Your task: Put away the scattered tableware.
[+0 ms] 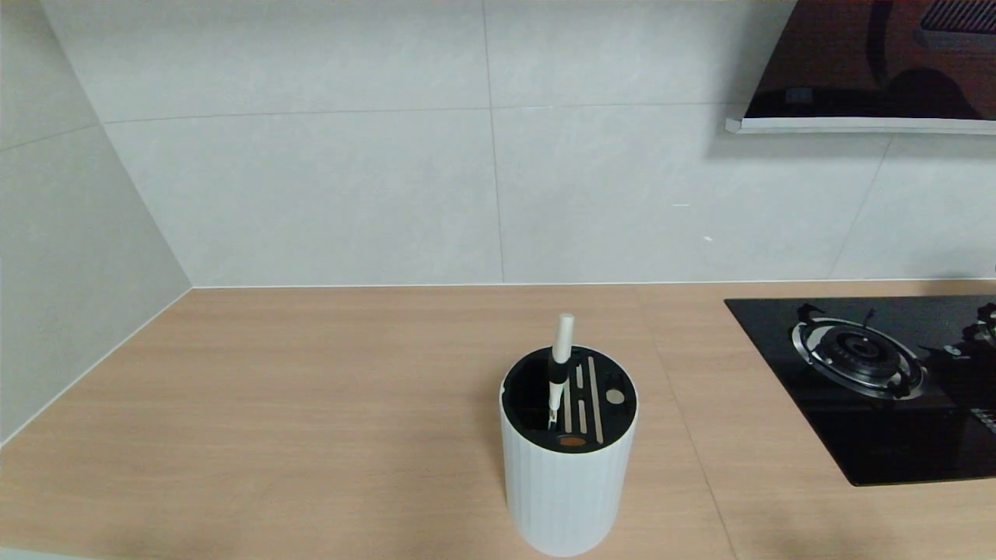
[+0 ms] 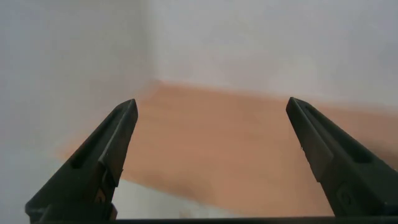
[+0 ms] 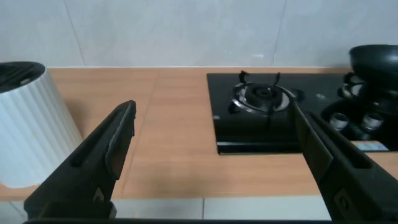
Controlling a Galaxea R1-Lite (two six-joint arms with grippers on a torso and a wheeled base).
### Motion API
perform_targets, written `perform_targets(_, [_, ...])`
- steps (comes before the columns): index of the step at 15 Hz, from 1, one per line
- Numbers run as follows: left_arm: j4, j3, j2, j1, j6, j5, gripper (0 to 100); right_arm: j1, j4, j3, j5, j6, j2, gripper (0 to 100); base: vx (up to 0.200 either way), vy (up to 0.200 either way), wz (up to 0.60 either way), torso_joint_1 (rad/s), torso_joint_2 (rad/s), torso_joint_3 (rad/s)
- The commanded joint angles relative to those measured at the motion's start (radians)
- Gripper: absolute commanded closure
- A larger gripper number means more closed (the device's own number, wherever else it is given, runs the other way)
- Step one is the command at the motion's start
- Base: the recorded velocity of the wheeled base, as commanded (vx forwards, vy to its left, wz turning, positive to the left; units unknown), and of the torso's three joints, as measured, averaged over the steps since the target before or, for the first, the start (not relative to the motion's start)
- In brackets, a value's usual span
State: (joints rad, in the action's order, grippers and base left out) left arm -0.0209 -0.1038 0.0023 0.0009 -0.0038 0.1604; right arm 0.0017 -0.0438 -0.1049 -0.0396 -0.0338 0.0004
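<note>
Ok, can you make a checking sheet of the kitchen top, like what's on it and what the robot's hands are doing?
Surface: light wooden countertop.
Job's things: white utensil holder upright near the front edge; white-handled utensil standing in its open compartment, leaning slightly.
Clutter: black pan on the stove at the right.
Grippers: left gripper and right gripper, both with jaws wide apart, holding nothing.
Cables: nothing seen.
Surroundings: black gas stove set into the counter on the right; range hood above it; grey tiled wall behind.
</note>
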Motion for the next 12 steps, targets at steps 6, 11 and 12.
perform_targets(6, [0.015,0.104,-0.002,-0.001,0.01,-0.144,0,0.0,0.053,0.102,0.037,0.002,0.001,0,0.0,0.0,0.0,0.0,0.0,0.0])
perform_targets(11, [0.015,0.104,-0.002,-0.001,0.002,-0.142,0,0.0,0.047,0.103,0.038,0.009,0.0,0,0.0,0.0,0.0,0.0,0.0,0.0])
perform_targets(12, [0.015,0.104,-0.002,-0.001,0.002,-0.142,0,0.0,0.047,0.103,0.04,0.009,0.001,0,0.0,0.0,0.0,0.0,0.0,0.0])
